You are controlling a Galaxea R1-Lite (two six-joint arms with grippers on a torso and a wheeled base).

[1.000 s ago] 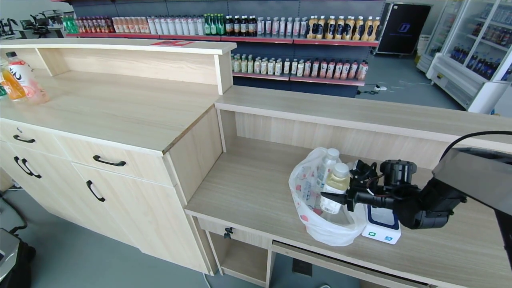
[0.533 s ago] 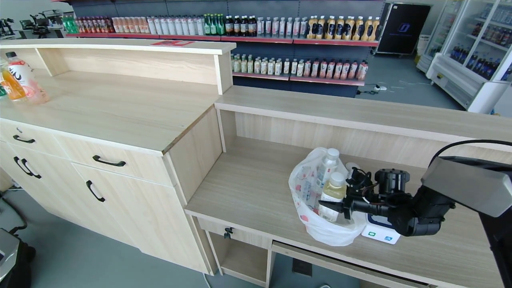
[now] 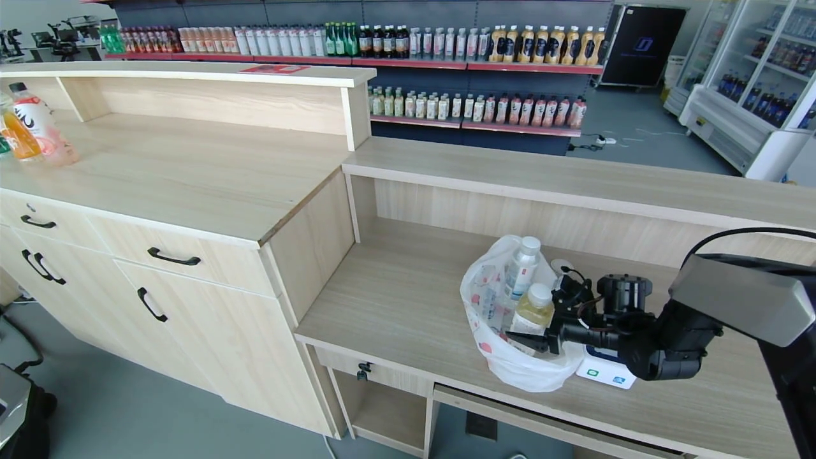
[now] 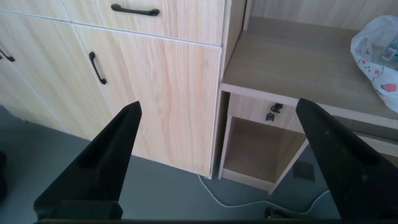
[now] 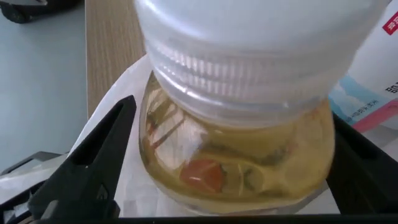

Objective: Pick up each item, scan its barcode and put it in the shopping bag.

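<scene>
A bottle of pale yellow drink (image 3: 533, 312) with a white cap stands low inside the white plastic shopping bag (image 3: 486, 299) on the lower counter. My right gripper (image 3: 539, 329) is opening around this bottle from the right side; in the right wrist view the bottle (image 5: 236, 137) sits between both fingers (image 5: 93, 171). A second, white-capped bottle (image 3: 522, 262) stands in the bag behind it. My left gripper (image 4: 217, 165) hangs open and holds nothing, above counter height facing the cabinet doors; a corner of the bag (image 4: 376, 43) shows there.
A white and blue scanner (image 3: 607, 370) lies on the counter under my right wrist, right of the bag. Two drink bottles (image 3: 35, 124) stand on the higher counter at far left. Shelves of bottles line the back wall.
My right gripper has moved down and slightly left, lowering the yellow drink bottle deeper into the bag. The camera has not moved.
</scene>
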